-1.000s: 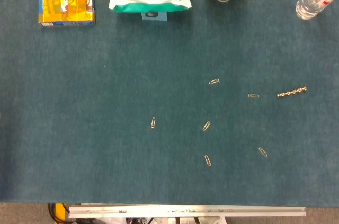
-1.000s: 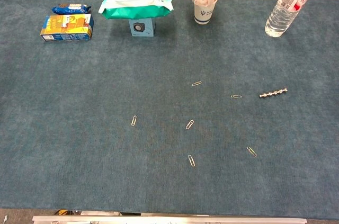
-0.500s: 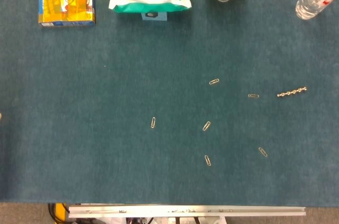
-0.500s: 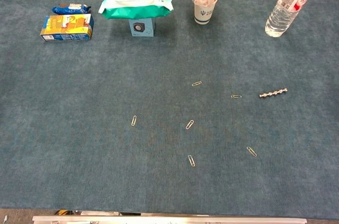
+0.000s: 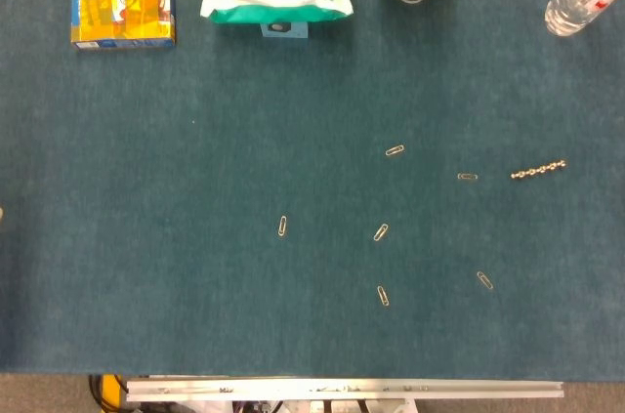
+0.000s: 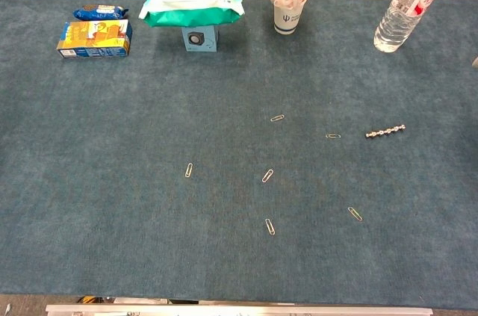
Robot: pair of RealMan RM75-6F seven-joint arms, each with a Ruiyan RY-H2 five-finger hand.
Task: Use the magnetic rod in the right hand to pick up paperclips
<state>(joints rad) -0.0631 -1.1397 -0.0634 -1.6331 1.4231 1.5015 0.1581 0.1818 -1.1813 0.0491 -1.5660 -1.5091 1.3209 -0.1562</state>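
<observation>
Six paperclips lie scattered on the bench [image 5: 146, 267], from the leftmost paperclip [image 5: 282, 227] across to one just left of the magnetic rod [image 5: 538, 171], which lies flat and unheld, so pickup hasn't begun. Neither robot hand shows in either view, so their state cannot be told.

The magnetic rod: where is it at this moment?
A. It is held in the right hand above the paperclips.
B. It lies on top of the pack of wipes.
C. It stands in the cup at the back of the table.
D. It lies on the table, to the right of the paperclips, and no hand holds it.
D. The magnetic rod lies flat on the table, just right of the nearest paperclip, and neither view shows a hand on it.
</observation>
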